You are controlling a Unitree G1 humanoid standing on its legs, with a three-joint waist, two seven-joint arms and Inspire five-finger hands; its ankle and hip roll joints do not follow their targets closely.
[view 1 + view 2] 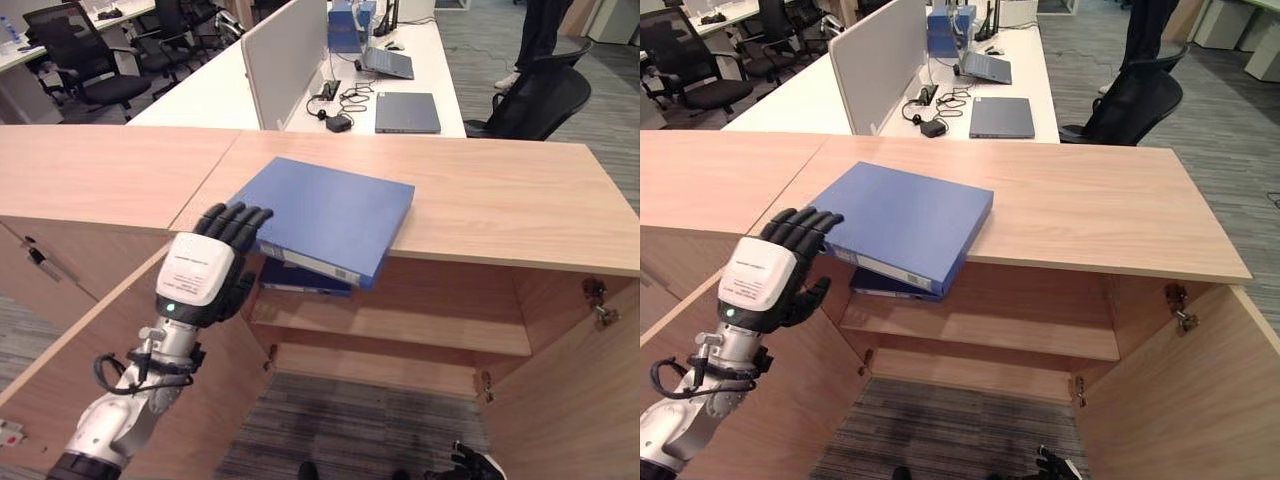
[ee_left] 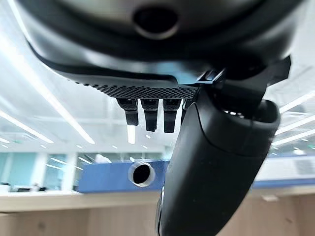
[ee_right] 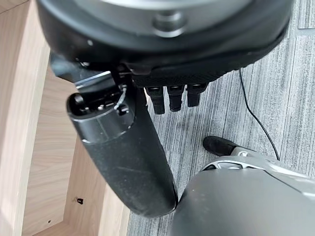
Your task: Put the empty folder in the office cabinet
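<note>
A blue folder (image 1: 330, 215) lies flat on the wooden cabinet top (image 1: 500, 200), one corner jutting out over the front edge above the open cabinet. My left hand (image 1: 200, 270) is raised just in front of the folder's left end, fingers straight and pointing up, fingertips (image 1: 238, 220) at its near corner. In the left wrist view the folder's spine (image 2: 108, 177) with its round finger hole lies just beyond my fingers, nothing in the palm. My right hand (image 1: 478, 466) hangs low near the carpet, fingers relaxed and holding nothing.
Both cabinet doors stand open: the left door (image 1: 90, 350) beside my left arm, the right door (image 1: 580, 400) opposite. A second blue folder (image 1: 300, 280) lies on the inner shelf (image 1: 400, 325). Behind the cabinet are a desk with a closed laptop (image 1: 407, 112), office chairs and a standing person (image 1: 535, 40).
</note>
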